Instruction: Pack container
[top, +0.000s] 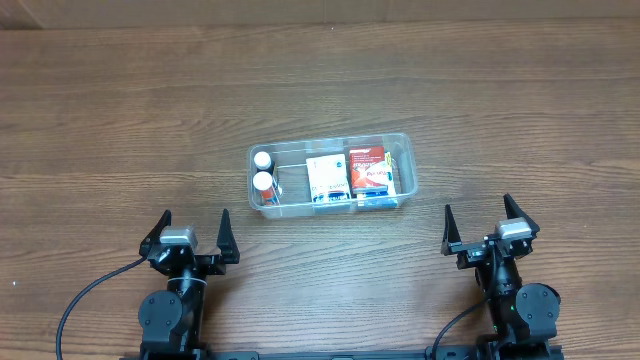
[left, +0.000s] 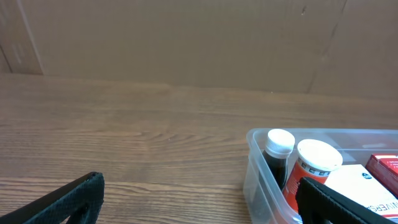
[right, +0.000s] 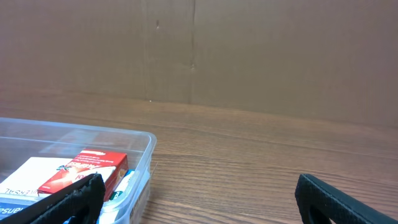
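The clear plastic container (top: 400, 143) stands in the middle of the wooden table. It holds two white-capped bottles (top: 263, 172) at its left end, a white box (top: 325, 176) in the middle and a red box (top: 369, 169) at the right. My left gripper (top: 193, 226) is open and empty, near the front edge, left of the container. My right gripper (top: 479, 222) is open and empty, front right of it. The left wrist view shows the container (left: 258, 168) with the bottles (left: 314, 163) in it. The right wrist view shows the container (right: 144, 152) and the red box (right: 84, 169).
A brown cardboard wall (left: 186, 37) stands behind the table's far edge. Bare wooden table (top: 120, 120) lies all around the container. Black cables (top: 80, 300) run from both arm bases at the front.
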